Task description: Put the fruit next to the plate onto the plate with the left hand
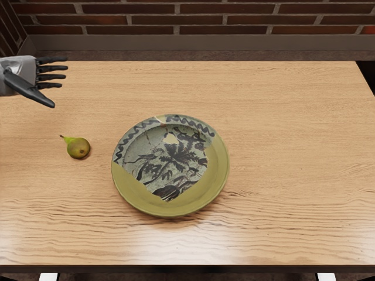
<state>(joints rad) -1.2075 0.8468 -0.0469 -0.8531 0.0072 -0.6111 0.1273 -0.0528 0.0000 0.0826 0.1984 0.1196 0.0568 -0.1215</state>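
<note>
A small green-yellow pear (77, 147) lies on the wooden table, just left of the plate and not touching it. The plate (215, 175) is round, olive-rimmed, with a dark leaf pattern in its middle, and nothing lies on it. My left hand (44, 79) hovers at the far left edge of the view, above and behind the pear, well apart from it. Its fingers (53, 68) are stretched out straight and hold nothing. The right arm is out of sight.
The wooden table (281, 117) reaches from a grey ledge below a brick wall at the back to its front edge at the bottom of the view. Only the pear and the plate stand on it.
</note>
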